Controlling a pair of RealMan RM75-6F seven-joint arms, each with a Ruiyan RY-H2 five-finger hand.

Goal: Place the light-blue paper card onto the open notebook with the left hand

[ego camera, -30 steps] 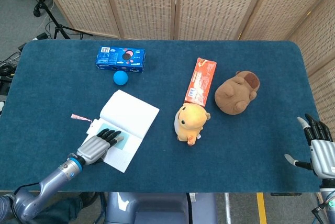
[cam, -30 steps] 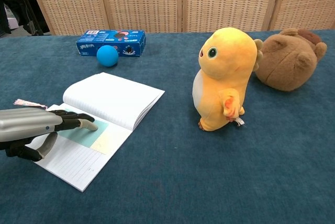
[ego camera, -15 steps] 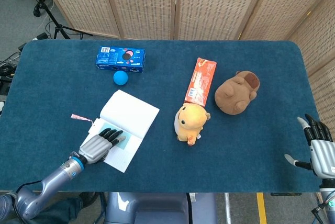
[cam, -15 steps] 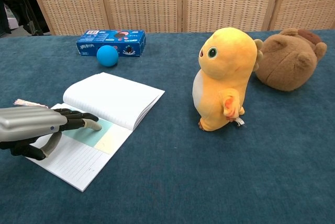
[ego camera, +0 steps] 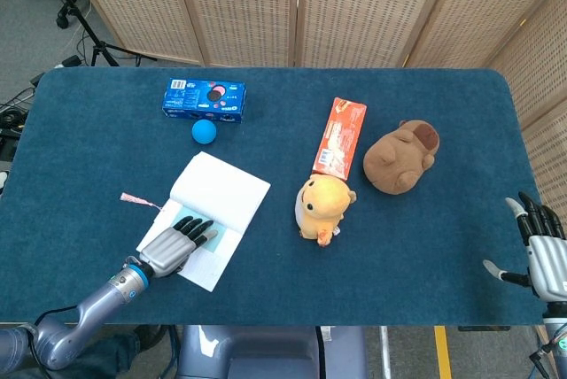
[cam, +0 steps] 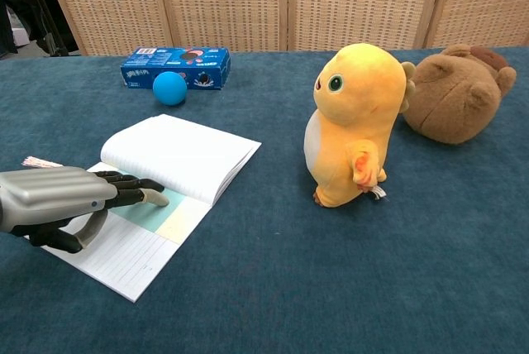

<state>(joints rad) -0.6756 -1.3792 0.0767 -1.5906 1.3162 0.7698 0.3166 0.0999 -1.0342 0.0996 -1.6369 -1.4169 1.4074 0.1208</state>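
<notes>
The open notebook [ego camera: 219, 193] [cam: 178, 156] lies on the blue table at the left. A light-blue paper card [ego camera: 211, 245] [cam: 154, 213] lies flat on its near page, partly hidden under my hand. My left hand [ego camera: 174, 245] [cam: 62, 203] rests palm down over the card with its fingers stretched out flat across the page. My right hand [ego camera: 542, 253] hovers at the table's far right edge, fingers spread and holding nothing; the chest view does not show it.
A yellow plush chick [ego camera: 322, 205] [cam: 353, 123] stands right of the notebook, a brown plush [ego camera: 400, 157] [cam: 458, 93] beyond it. An orange snack box [ego camera: 339, 137], a blue cookie box [ego camera: 204, 99] [cam: 176, 67] and a blue ball [ego camera: 204, 131] [cam: 169, 88] lie farther back. A pink tassel [ego camera: 134, 198] sits left of the notebook.
My left hand has slid slightly forward and to the right across the notebook page, staying flat on the card. The right hand has barely moved.
</notes>
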